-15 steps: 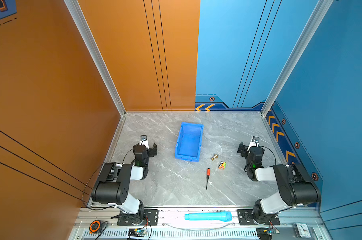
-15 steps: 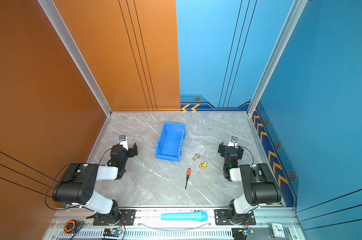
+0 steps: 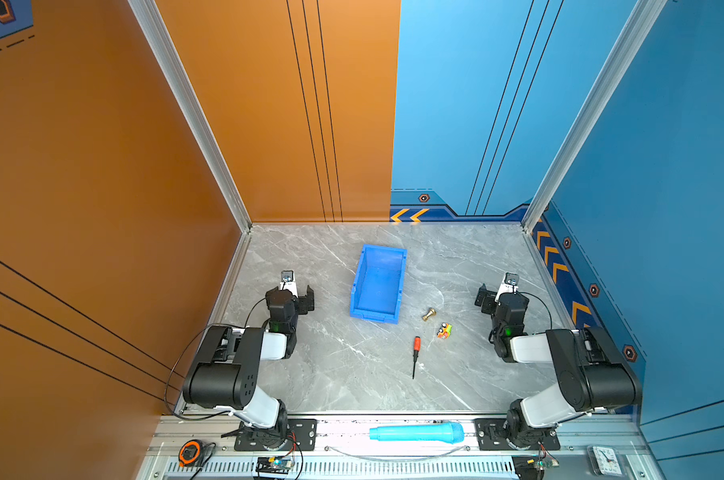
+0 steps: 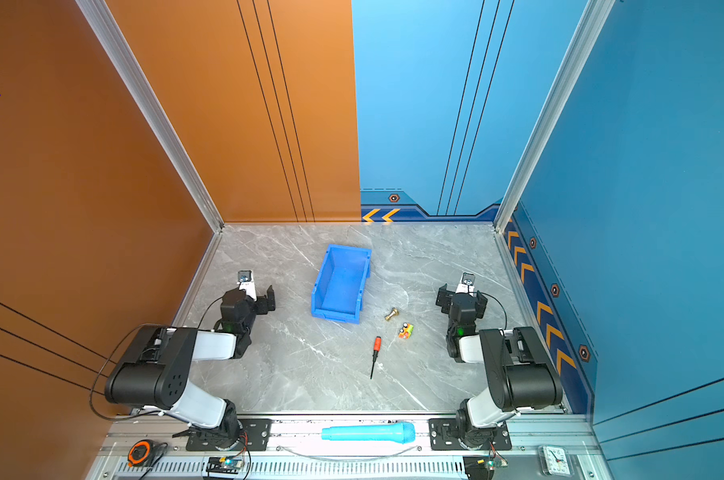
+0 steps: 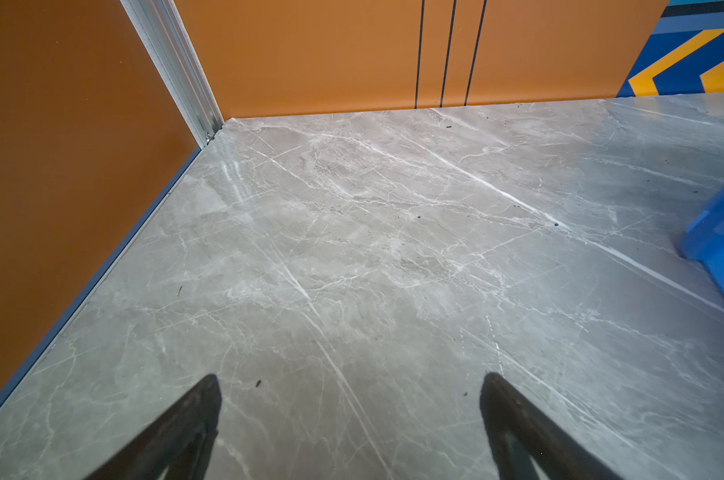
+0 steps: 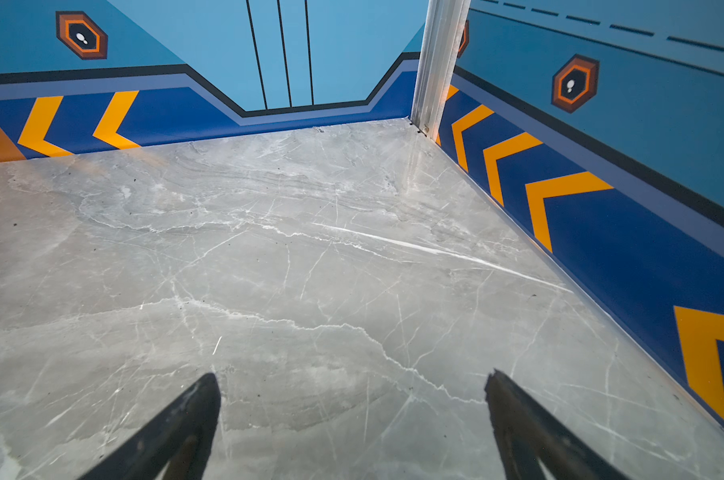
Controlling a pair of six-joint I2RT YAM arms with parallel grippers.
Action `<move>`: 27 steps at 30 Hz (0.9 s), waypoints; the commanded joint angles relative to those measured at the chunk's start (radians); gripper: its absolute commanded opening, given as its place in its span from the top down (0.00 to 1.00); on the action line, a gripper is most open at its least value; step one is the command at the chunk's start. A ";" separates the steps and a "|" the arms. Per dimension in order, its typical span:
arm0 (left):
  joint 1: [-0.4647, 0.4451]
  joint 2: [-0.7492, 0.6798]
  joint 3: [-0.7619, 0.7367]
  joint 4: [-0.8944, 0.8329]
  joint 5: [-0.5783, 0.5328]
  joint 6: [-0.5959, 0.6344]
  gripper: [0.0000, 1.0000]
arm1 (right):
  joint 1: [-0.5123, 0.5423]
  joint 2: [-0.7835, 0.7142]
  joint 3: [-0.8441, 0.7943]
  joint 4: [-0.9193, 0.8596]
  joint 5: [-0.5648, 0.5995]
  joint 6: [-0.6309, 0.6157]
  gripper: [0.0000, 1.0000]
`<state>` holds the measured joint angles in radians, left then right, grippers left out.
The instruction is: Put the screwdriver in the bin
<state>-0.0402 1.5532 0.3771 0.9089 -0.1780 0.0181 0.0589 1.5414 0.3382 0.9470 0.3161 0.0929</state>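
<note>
The screwdriver point(image 3: 415, 353) point(image 4: 375, 353), red-orange handle and thin black shaft, lies flat on the marble in both top views, just in front of the bin. The bright blue bin point(image 3: 377, 284) point(image 4: 341, 284) stands empty mid-table; only its corner point(image 5: 721, 245) shows in the left wrist view. My left gripper point(image 3: 298, 293) point(image 4: 260, 293) point(image 5: 349, 388) rests open over bare marble to the bin's left. My right gripper point(image 3: 493, 293) point(image 4: 462, 297) point(image 6: 352, 388) is open too, far right, holding nothing. Neither wrist view shows the screwdriver.
A small brass fitting point(image 3: 428, 313) point(image 4: 391, 313) and a small multicoloured object point(image 3: 444, 331) point(image 4: 406, 331) lie right of the bin, near the screwdriver. A light-blue tube point(image 3: 416, 432) lies on the front rail. Orange wall on the left, half orange, half blue behind, and blue on the right.
</note>
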 commanded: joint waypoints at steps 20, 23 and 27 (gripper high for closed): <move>0.002 0.008 0.004 0.009 0.011 -0.006 0.02 | 0.005 0.006 0.010 0.013 0.018 -0.001 0.00; 0.002 0.004 0.005 0.008 0.014 -0.004 0.02 | 0.008 0.003 0.011 0.008 0.003 -0.010 0.00; 0.007 -0.053 0.008 -0.046 0.015 -0.010 0.02 | 0.031 -0.040 -0.002 0.007 0.008 -0.042 0.00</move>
<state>-0.0402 1.5444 0.3775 0.8955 -0.1776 0.0181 0.0757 1.5349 0.3389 0.9367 0.3149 0.0769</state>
